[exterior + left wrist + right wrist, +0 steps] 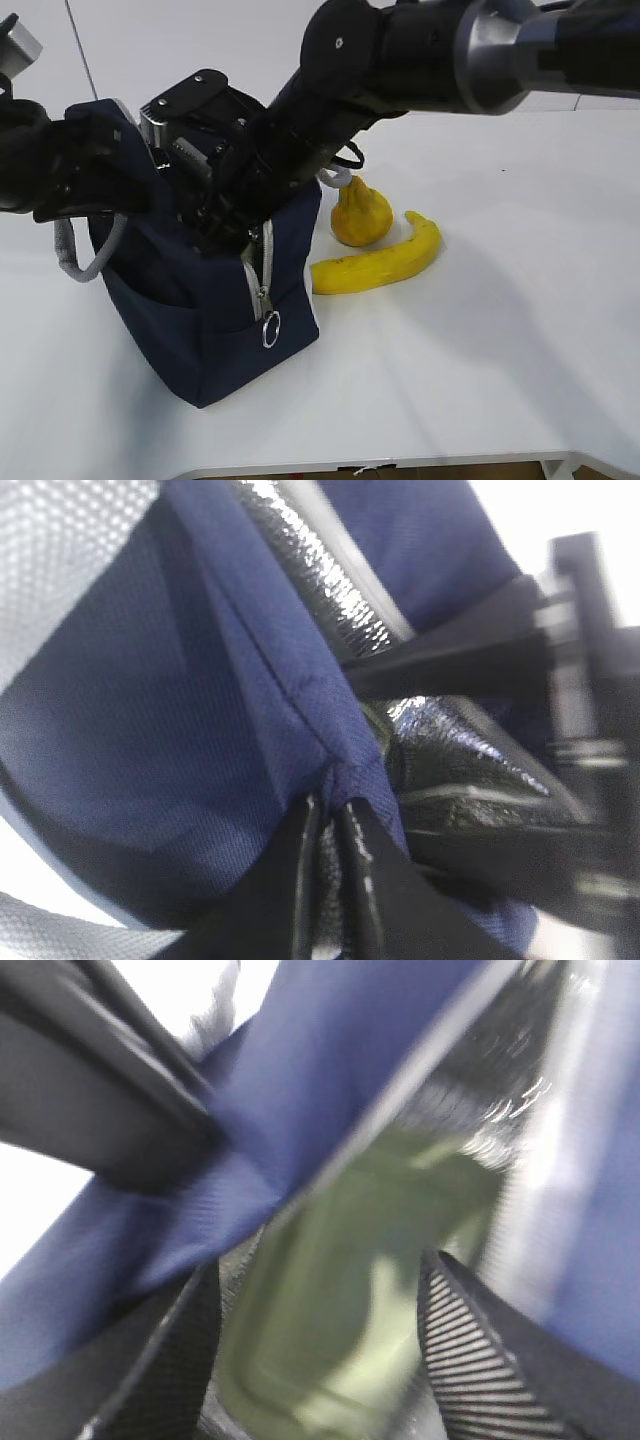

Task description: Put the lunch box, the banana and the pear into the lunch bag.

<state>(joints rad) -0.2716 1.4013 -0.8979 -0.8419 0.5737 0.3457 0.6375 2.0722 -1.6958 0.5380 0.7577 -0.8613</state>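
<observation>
The navy lunch bag point(230, 330) stands open on the white table. My left gripper point(125, 175) is shut on the bag's upper edge; the fabric is pinched between its fingers in the left wrist view point(330, 880). My right gripper point(215, 225) reaches down into the bag's mouth, its tips hidden there. In the right wrist view it point(320, 1360) has the sage-green lunch box point(340, 1300) between its fingers, inside the silver lining point(480, 1110). The pear point(360, 212) and the banana point(385, 262) lie on the table just right of the bag.
The bag's grey handle point(80, 265) hangs at its left side and the zipper ring pull point(270, 330) dangles at its front corner. The right arm point(450, 50) stretches across from the upper right. The table's front edge point(400, 465) is close below.
</observation>
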